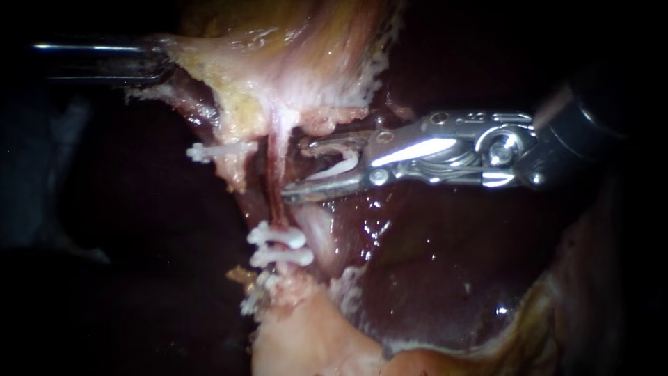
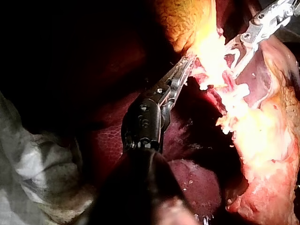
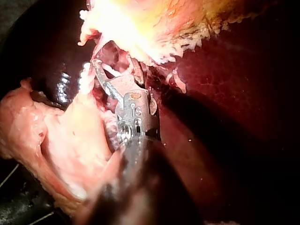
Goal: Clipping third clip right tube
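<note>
Endoscope view: the right instrument [image 1: 296, 170] comes in from the right. Its jaws are spread wide and carry an unclosed clip [image 1: 342, 164] seated against both, with the tips just beside the right tube [image 1: 275, 188]. Two closed clips [image 1: 278, 237] sit lower on that tube, over dark liver [image 1: 431, 278]. In the left wrist view, the left instrument [image 2: 187, 63] has its jaws clamped on the gallbladder [image 2: 211, 51] edge.

liver [image 1: 445, 278]: dark red, glossy, lower right | grey crumpled cloth [image 2: 33, 173]: beside liver, left wrist view
</note>
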### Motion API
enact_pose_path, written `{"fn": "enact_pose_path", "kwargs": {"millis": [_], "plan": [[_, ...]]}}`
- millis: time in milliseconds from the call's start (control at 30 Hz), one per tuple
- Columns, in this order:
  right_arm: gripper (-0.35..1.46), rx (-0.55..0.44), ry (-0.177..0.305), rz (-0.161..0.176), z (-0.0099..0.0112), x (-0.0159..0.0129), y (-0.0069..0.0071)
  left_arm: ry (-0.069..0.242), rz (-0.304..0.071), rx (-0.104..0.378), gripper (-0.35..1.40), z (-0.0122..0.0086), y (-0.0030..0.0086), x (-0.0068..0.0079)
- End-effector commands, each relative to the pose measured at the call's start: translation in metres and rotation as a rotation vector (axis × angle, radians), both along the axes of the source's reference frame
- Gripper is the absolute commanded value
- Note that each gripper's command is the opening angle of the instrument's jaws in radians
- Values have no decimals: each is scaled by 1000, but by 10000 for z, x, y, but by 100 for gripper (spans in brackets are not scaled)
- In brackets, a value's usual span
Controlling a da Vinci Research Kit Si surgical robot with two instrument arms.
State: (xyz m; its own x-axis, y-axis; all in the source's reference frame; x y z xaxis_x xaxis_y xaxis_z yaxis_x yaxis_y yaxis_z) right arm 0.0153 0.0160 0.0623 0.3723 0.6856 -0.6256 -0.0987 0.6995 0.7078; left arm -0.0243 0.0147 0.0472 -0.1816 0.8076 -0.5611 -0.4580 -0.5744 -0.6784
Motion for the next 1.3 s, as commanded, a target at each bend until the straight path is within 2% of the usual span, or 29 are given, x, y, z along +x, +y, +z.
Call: {"fn": "enact_pose_path", "kwargs": {"millis": [33,333,600,1100,1300], "plan": [[47,0,1,-1,0,-1,0,0,0,0,-35,0,0,0],[48,9,11,-14,-7,-9,2,0,0,0,-35,0,0,0],[48,14,36,-20,-3,10,-4,0,0,0,-35,0,0,0],[49,10,99,9,4,40,-9,0,-1,0,-35,0,0,-1],[49,12,149,16,5,46,-9,1,-1,0,-35,0,0,-1]]}}
